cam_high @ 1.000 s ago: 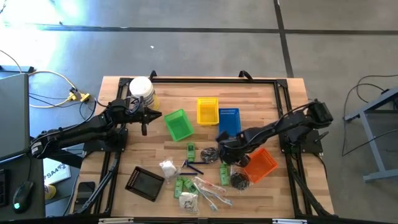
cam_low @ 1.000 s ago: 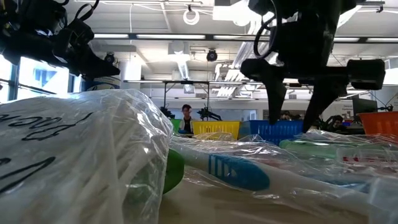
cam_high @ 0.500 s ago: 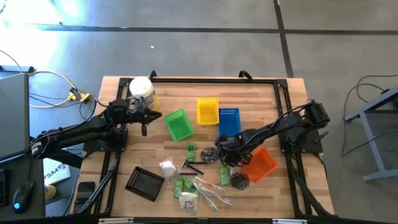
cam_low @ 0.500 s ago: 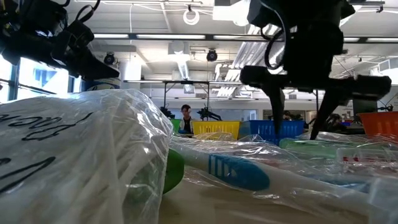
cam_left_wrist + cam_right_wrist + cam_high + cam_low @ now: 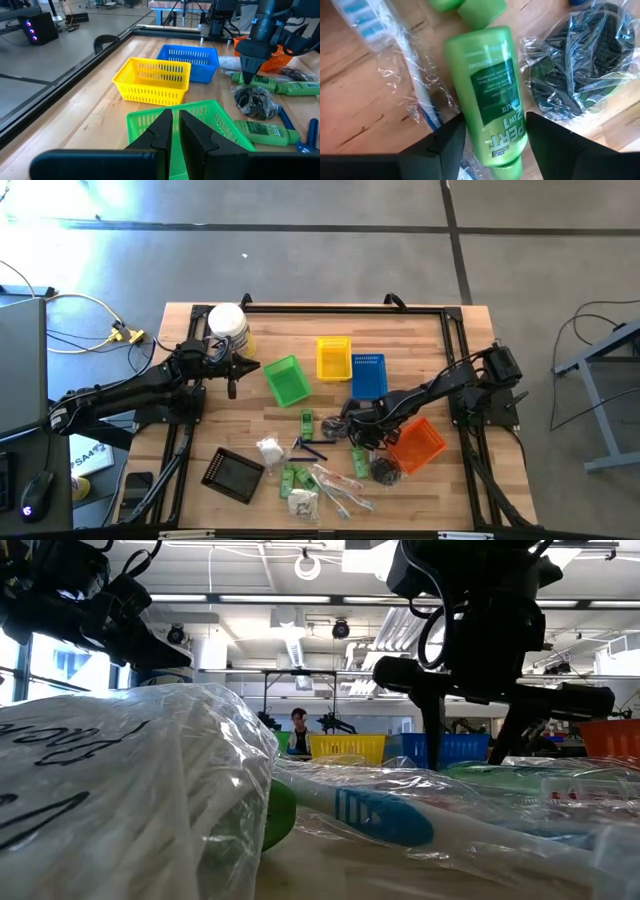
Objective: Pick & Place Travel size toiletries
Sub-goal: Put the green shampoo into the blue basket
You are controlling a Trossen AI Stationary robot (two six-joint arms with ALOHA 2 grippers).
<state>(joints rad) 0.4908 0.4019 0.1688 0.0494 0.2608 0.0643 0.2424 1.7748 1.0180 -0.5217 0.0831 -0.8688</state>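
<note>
A: Where is the right gripper (image 5: 490,131) working at this moment?

B: It is hanging low over the middle of the table, right of centre in the high view. Its fingers (image 5: 442,147) are standing apart, one on each side of a green bottle (image 5: 490,95), and they are not pressing it, so the claw is released, with nothing in it.

A: And what is lying around that bottle?

B: A wrapped toothbrush (image 5: 415,75) is lying just beside it on one side, and a dark round piece in a clear bag (image 5: 580,65) on the other side.

A: What is the left gripper (image 5: 175,131) doing?

B: It is waiting at the upper left of the table, clenched and empty, just left of the green basket (image 5: 287,380).

A: How far is the task, in your opinion?

B: I think it is only beginning. The green basket, the yellow basket (image 5: 333,358) and the blue basket (image 5: 368,374) are looking empty, and most toiletries are lying loose in the lower middle of the table (image 5: 420,330). Almost all picking is left.

A: And the surface and the room?

B: The table is light wood with a black frame, and a white jar (image 5: 227,325) is standing at its upper left corner. Behind it, the low view is showing a large bright hall with ceiling lamps and a person (image 5: 298,725) far away.
</note>
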